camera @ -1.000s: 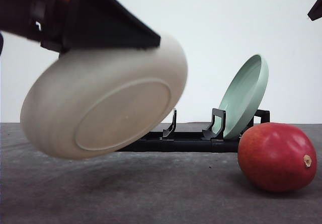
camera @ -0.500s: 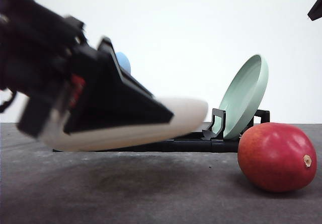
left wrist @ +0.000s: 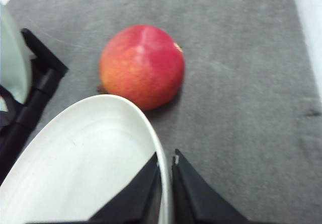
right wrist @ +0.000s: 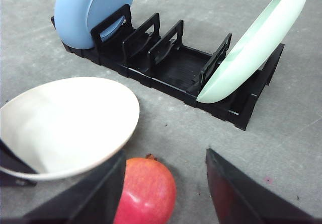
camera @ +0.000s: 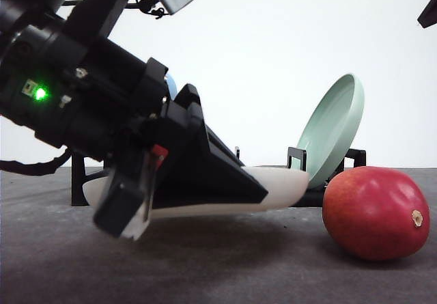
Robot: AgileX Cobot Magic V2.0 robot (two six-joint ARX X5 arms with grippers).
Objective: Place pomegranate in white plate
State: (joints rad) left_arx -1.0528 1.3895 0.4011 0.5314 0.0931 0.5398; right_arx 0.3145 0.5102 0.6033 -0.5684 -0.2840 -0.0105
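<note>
- The left gripper (left wrist: 164, 191) pinches the rim of the white plate (left wrist: 85, 158), one black finger on the inside of the rim and one on the outside; its fingers are closed on that thin edge, a hold that suits carrying a shallow plate by its lip.
- In the front view the white plate (camera: 273, 184) lies nearly flat and low over the grey table (camera: 225, 270); whether its base touches the surface is hard to tell, since the left gripper (camera: 225, 181) blocks most of it.
- The pomegranate (camera: 375, 213) rests on the table just beside the plate's free edge, not in the plate; its small tan nub points toward the camera side.
- Seen from the right wrist, the right gripper (right wrist: 163, 194) has its fingers spread wide, holding nothing; the pomegranate (right wrist: 146, 193) sits between them, so it looks poised for the pick.
- Behind, a black dish rack (right wrist: 171, 68) holds a blue plate (right wrist: 90, 5) at one end and a pale green plate (right wrist: 251, 45) leaning at the other; the slots between them stand vacant.
- Judged from this, the plate is being set down close to the fruit so the transfer stays short.
</note>
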